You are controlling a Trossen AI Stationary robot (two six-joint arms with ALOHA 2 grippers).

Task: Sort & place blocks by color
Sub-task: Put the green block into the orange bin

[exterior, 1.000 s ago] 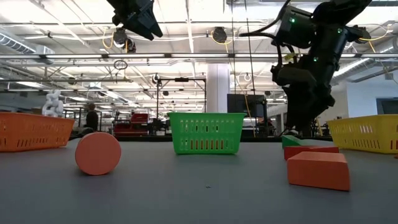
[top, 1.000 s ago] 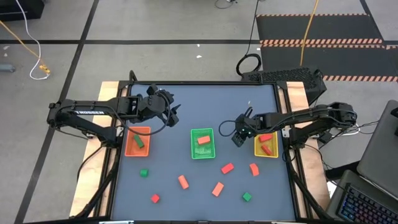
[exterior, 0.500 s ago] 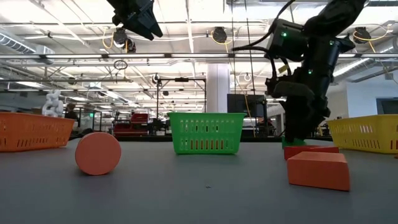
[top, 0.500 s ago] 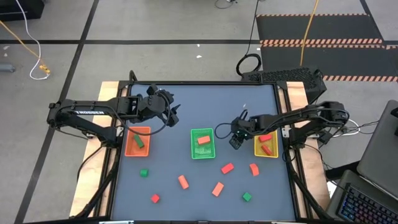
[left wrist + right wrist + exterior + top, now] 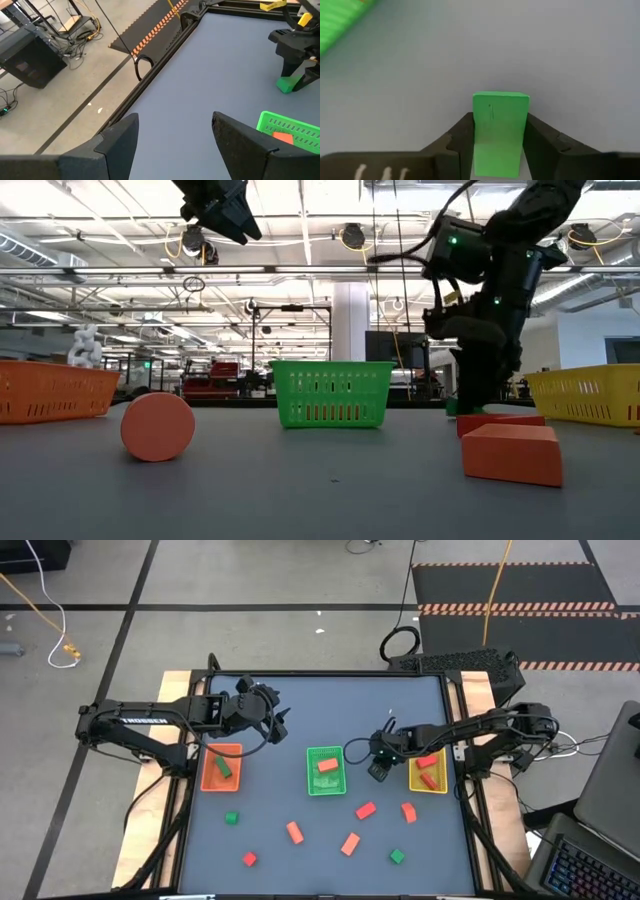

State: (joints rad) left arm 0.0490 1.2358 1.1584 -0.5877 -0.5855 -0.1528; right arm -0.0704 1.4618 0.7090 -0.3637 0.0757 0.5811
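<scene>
Camera layout: one overhead, one at table level, two wrist-mounted.

The high view looks straight down on the whole table (image 5: 270, 790). The low view faces level across it into the room. Both show the green tray (image 5: 325, 771), centre frame. The right wrist view sits close on a green block (image 5: 499, 131).

Right pincer (image 5: 470, 402) down at the table (image 5: 300, 490) — beside green tray (image 5: 332, 394).
</scene>
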